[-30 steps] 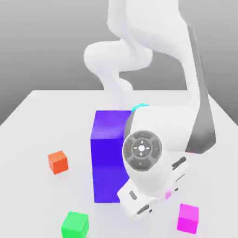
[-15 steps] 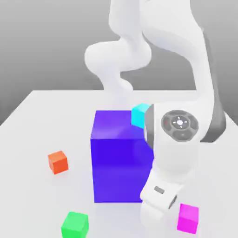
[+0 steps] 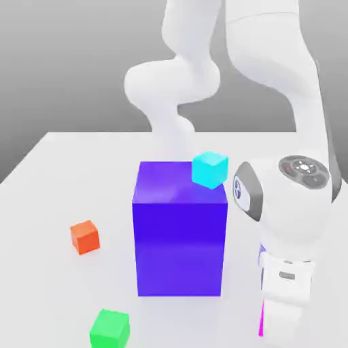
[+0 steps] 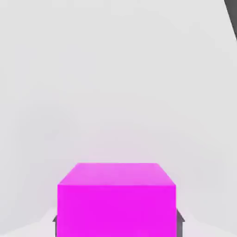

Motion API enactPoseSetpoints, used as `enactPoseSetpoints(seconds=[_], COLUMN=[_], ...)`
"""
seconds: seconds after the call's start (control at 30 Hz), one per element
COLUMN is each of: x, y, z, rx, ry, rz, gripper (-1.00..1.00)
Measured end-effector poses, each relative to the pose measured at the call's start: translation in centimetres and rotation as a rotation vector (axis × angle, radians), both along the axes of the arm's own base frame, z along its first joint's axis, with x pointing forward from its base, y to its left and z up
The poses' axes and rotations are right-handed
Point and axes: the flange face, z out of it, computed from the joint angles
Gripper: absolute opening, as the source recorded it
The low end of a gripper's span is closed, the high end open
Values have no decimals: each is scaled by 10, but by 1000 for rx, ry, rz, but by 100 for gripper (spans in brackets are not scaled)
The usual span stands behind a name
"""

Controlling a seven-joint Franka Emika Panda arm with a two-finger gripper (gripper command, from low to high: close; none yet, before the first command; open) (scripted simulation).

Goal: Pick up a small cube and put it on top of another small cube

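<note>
Magenta small cube (image 4: pixel 116 199) sits clamped in my gripper (image 4: pixel 116 221), low on the desk (image 3: pixel 61 177) beside the big blue block (image 3: pixel 179 238), gripped so I can carry it onto another cube.

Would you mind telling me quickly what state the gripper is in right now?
Gripper: jaws shut on the magenta cube, which sits on the white table.

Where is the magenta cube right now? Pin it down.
The magenta cube sits on the white table at the exterior view's lower right, mostly hidden behind the arm's hand, right of the big blue block; in the hand view it sits between the jaws.
</note>
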Motion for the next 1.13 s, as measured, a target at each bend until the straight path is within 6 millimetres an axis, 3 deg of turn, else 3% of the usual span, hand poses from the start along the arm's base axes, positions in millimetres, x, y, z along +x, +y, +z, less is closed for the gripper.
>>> enactPoseSetpoints(seconds=[0.1, 0.17, 0.4, 0.63, 0.77, 0.8, 1.03, 1.13], x=[1, 11, 35, 31, 30, 29, 29, 30], y=[-5, -32, -147, -269, -285, -286, -286, -286], z=[41, 51, 74, 96, 52, 40, 43, 78], rx=[1, 0, 1, 2, 2, 2, 2, 2], ry=[1, 2, 4, 1, -1, 0, -1, -2], rz=[-8, -43, -181, -310, -326, -327, -327, -327], gripper=[-100, -100, -100, -100, -100, 100, 100, 100])
